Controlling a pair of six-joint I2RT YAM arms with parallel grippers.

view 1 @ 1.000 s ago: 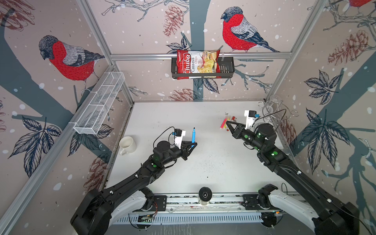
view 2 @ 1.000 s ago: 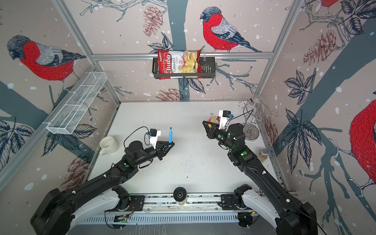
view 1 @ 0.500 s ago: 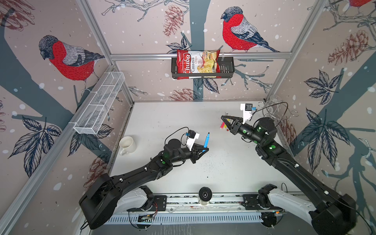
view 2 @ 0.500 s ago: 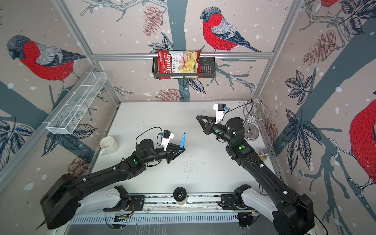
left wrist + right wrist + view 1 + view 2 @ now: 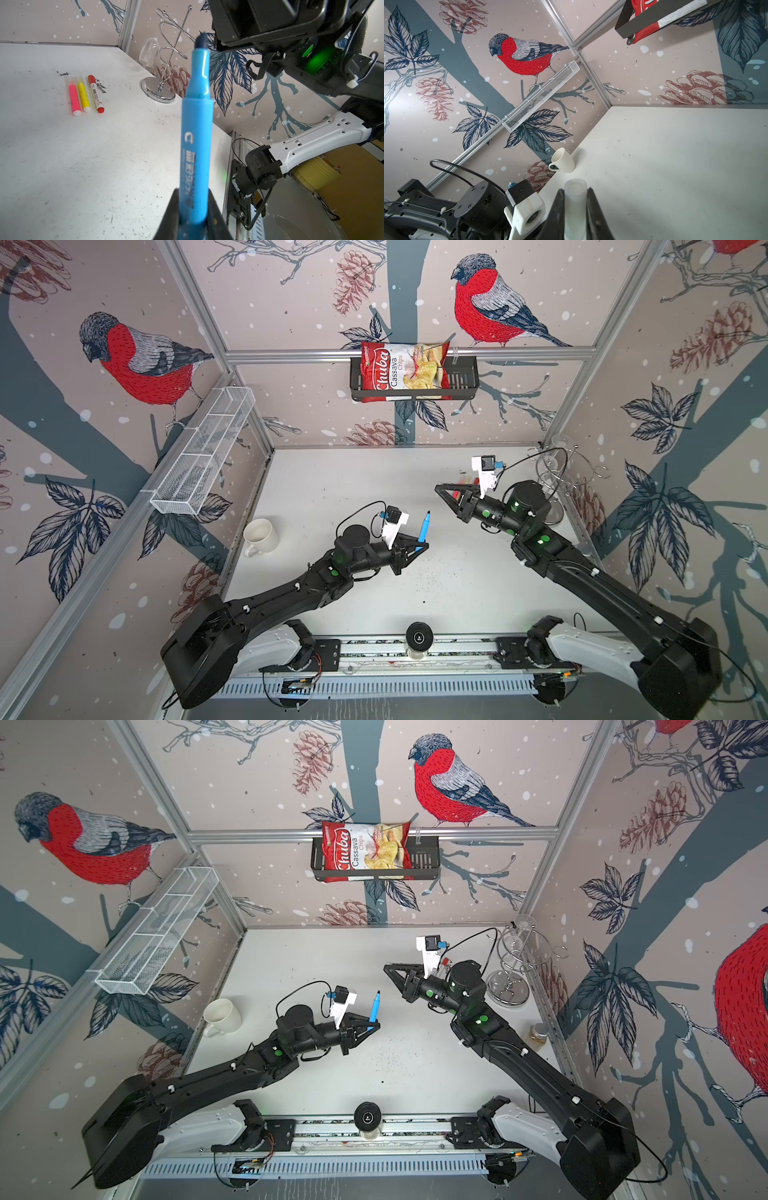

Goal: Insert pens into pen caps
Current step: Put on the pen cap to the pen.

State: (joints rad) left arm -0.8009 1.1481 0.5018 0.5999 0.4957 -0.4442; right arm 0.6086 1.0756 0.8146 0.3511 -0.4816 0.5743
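My left gripper is shut on the lower end of the blue pen and holds it upright over the middle of the table, dark tip up. In the left wrist view the blue pen rises from between the jaws. My right gripper hangs to the right, pointing toward the pen. It is shut on a translucent whitish pen cap, open end forward. Pink, yellow and white red-ended pens lie side by side at the back right.
A white mug stands near the left wall. A wire glass rack stands in the back right corner, with a small jar by the right edge. A mesh tray and a chips basket hang on the walls.
My left gripper has carried the blue pen to the right, toward the table's middle. My right gripper has swung left, away from the lying pens, still shut on the cap.
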